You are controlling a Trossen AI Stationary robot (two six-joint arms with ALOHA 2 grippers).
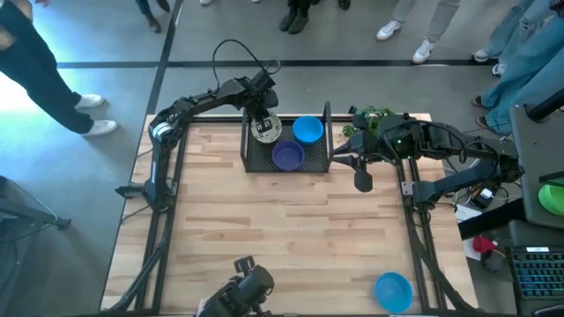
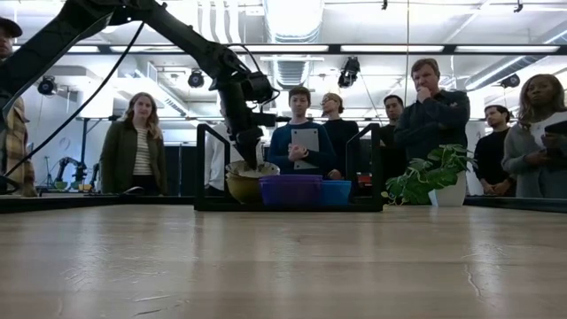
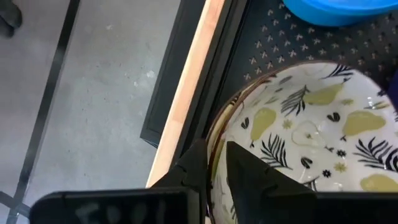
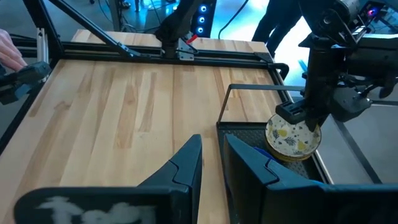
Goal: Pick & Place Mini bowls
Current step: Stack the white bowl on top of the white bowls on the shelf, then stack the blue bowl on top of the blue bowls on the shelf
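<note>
The left gripper's fingers straddle the rim of the cream patterned bowl, one inside and one outside, narrowly parted. This bowl sits upright, mouth up, in the far-left part of the black perforated tray, beside a glossy blue bowl and a purple bowl. A second blue bowl rests on the wooden tabletop at near right. The right gripper hangs just right of the tray, fingers narrowly apart and empty.
</note>
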